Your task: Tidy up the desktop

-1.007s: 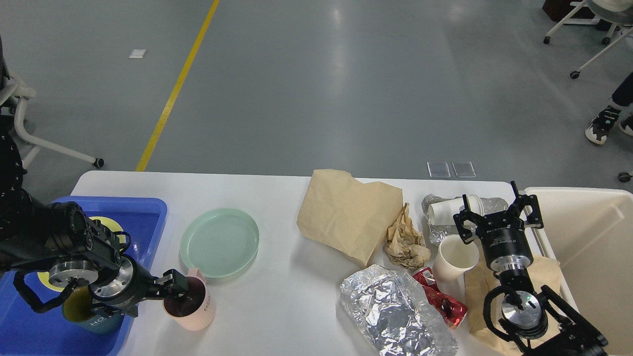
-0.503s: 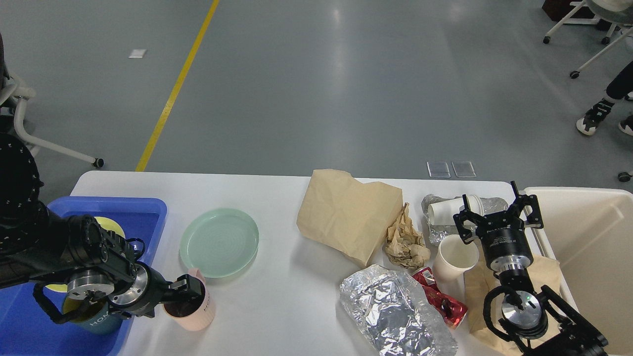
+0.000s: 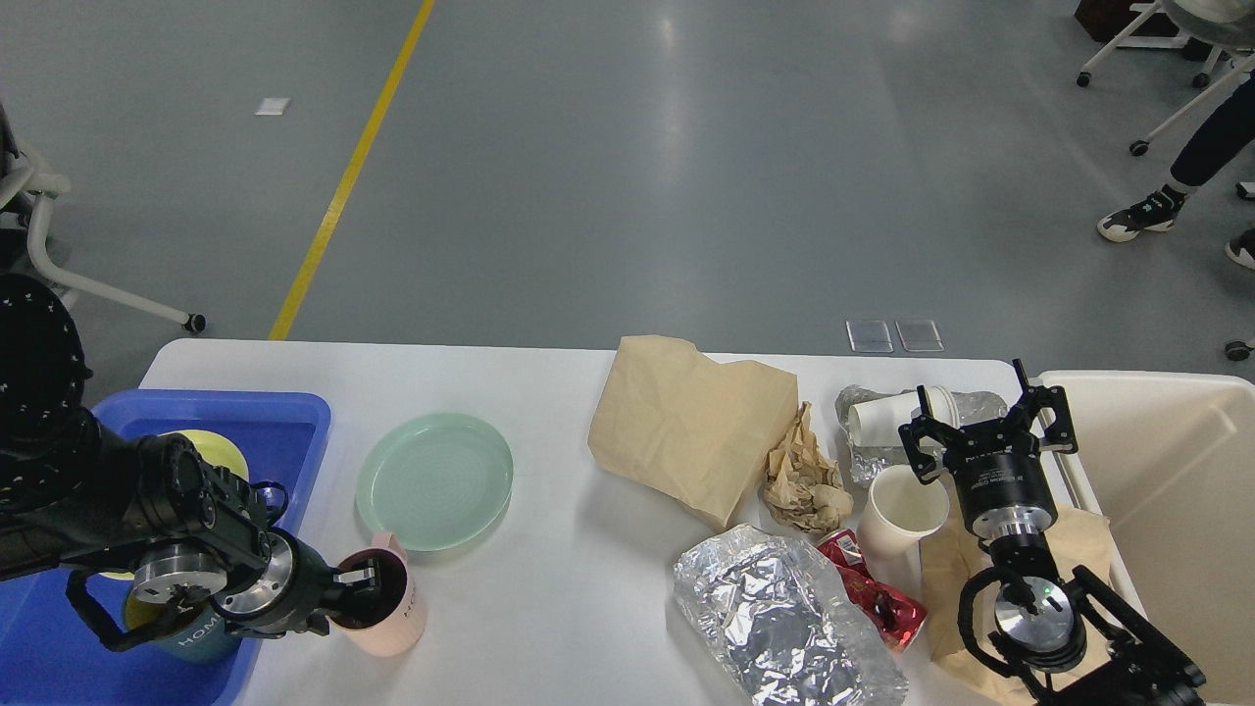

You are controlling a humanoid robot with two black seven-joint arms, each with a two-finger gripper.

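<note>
**Tabletop inspection: left jaws at pink cup, right jaws spread**

The white tabletop point(image 3: 549, 608) fills the lower half of the frame. At lower left, the left gripper point(image 3: 365, 588) reaches into the mouth of the pink cup point(image 3: 382, 613); its fingers are dark against the cup's inside, so whether the jaws are clenched cannot be told. Beside it stands the blue tray point(image 3: 284, 431), with the green plate point(image 3: 434, 480) just right of it. At lower right, the right gripper point(image 3: 988, 427) hangs with jaws released and spread to the right of the white paper cup point(image 3: 907, 510). Brown paper bag point(image 3: 686, 422), crumpled paper point(image 3: 804, 476), foil point(image 3: 784, 618) and crushed red can point(image 3: 873, 588) lie centre-right. The beige bin point(image 3: 1167, 471) stands at far right.
</note>
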